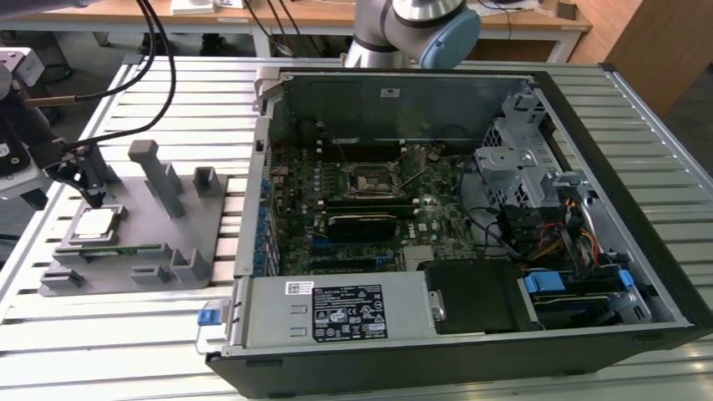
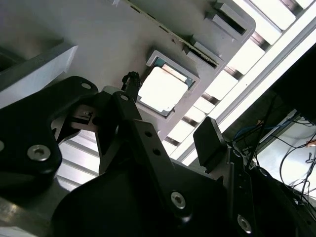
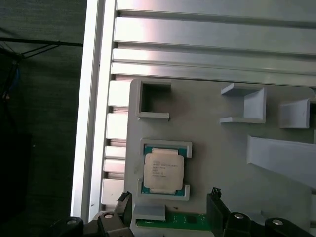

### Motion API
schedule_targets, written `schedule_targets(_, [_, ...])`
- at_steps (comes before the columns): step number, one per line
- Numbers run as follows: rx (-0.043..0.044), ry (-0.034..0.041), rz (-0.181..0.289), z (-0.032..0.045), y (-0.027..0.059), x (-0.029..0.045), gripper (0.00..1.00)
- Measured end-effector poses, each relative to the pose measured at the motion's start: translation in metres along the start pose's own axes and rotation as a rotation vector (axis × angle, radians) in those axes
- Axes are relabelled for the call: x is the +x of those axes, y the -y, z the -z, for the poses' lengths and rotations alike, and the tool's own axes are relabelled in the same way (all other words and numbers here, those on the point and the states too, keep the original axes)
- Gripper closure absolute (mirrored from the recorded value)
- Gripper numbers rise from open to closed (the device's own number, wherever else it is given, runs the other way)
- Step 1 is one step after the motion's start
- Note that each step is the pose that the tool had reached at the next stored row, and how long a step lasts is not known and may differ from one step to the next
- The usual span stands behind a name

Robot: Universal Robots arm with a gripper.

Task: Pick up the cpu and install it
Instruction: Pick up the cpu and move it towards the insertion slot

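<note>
The cpu (image 1: 95, 223), a flat silver square with a thin green edge, lies in a raised pocket of the grey fixture plate (image 1: 156, 213) at the exterior view's left. Both wrist views show the cpu (image 3: 164, 169) (image 2: 163, 89) seated flat in that pocket. My gripper (image 1: 95, 196) hangs just above and slightly behind it, open, with nothing between its black fingertips (image 3: 215, 196). The gap between them is wider than the chip. In the open computer case, the black-framed motherboard socket (image 1: 368, 178) sits well to the exterior view's right of the gripper.
A thin green memory stick (image 1: 112, 248) lies in a slot of the plate beside the cpu. Grey posts (image 1: 150, 171) and brackets stand up from the plate. The computer case (image 1: 624, 150) holds a power supply, drive cage and cables. A slatted metal table (image 1: 134, 334) lies underneath.
</note>
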State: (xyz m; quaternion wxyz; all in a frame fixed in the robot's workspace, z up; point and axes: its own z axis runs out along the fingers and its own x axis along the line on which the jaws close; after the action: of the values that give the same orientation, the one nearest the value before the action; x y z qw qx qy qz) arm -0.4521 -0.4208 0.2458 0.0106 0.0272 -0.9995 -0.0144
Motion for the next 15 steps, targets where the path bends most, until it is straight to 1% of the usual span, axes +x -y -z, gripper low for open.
schedule_targets(10, [0.0003, 0.0019, 0.0, -0.0094, -0.0022, -0.0002, 0.3])
schedule_targets(15, [0.0003, 0.0031, 0.0, -0.0144, -0.0056, 0.0001, 0.3])
